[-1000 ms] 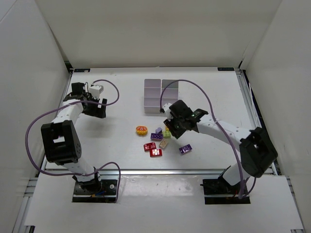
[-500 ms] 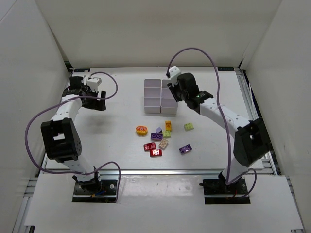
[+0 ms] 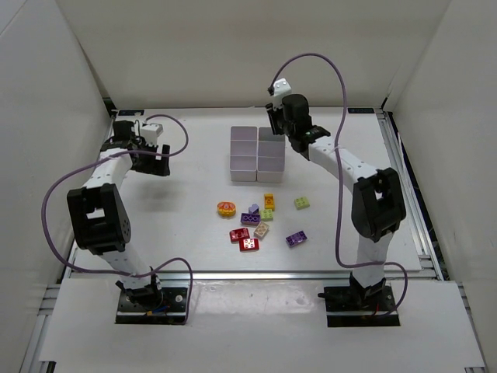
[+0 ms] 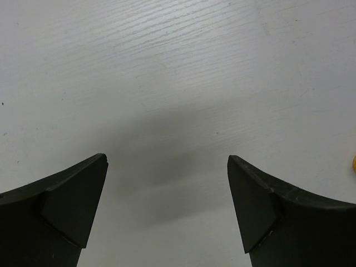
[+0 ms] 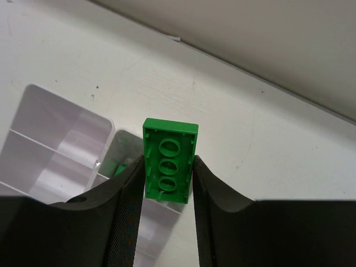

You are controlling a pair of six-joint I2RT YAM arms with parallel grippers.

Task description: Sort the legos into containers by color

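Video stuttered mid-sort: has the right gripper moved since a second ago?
Yes. The right gripper, shut on a green lego, went from the loose legos to the far end of the containers.

This is a robotics laboratory test cell. The work surface is a white table (image 3: 186, 225) closed in at the back and both sides by plain white panels (image 3: 248, 54), which form a booth. Aluminium rails (image 3: 256, 273) frame the table edges. Two white-and-black arms, the left arm (image 3: 97, 225) and the right arm (image 3: 377, 210), stand on black base plates (image 3: 132, 307) at the near edge. Purple cables (image 3: 46, 210) loop openly along each arm. The items on the surface are test objects: loose coloured legos (image 3: 260, 221) and a block of white containers (image 3: 256, 153).
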